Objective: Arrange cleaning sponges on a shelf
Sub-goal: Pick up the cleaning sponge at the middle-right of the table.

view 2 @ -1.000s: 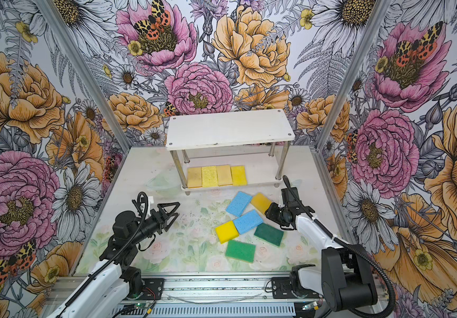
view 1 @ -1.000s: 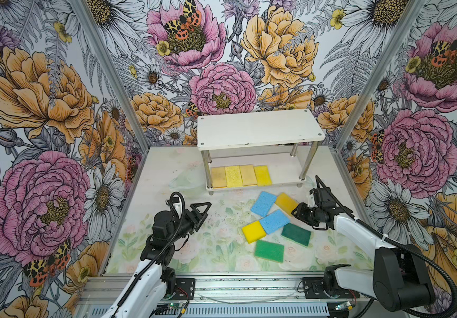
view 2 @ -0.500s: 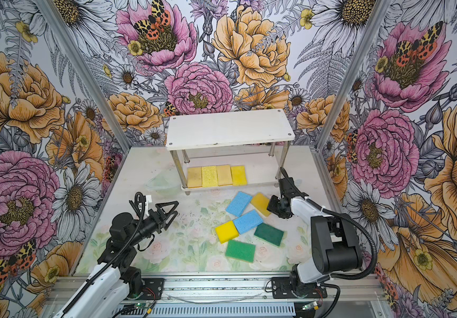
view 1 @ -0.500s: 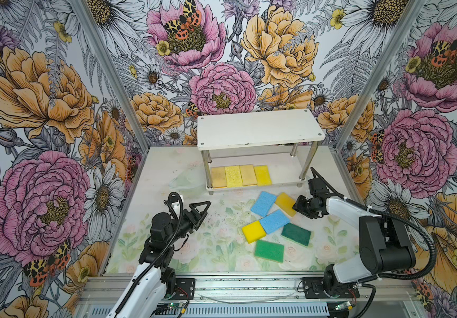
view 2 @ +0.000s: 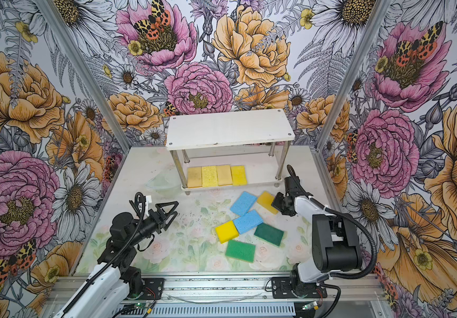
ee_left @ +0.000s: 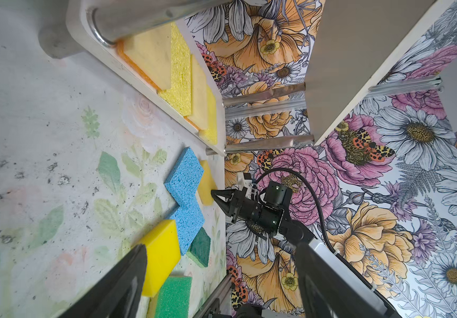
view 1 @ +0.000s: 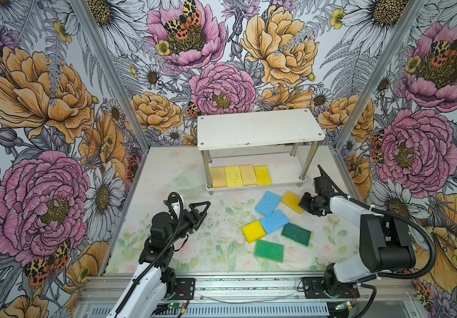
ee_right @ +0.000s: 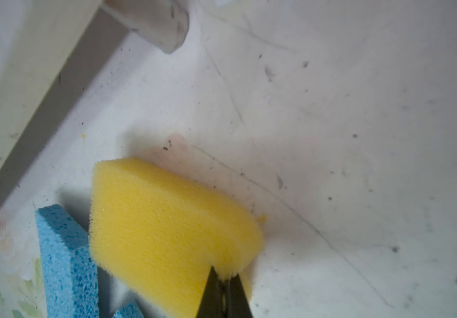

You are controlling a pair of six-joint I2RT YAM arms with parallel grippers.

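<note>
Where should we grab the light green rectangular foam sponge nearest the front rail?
Likely best: span the light green rectangular foam sponge across its short width, jaws coming straight down. It lies flat, long edges free, apart from the dark green scouring sponge.

Top views overlook everything; low wrist views share the shelf.

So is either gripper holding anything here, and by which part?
Right gripper pinches a yellow sponge by its edge near a corner; left gripper is open and empty.
</note>
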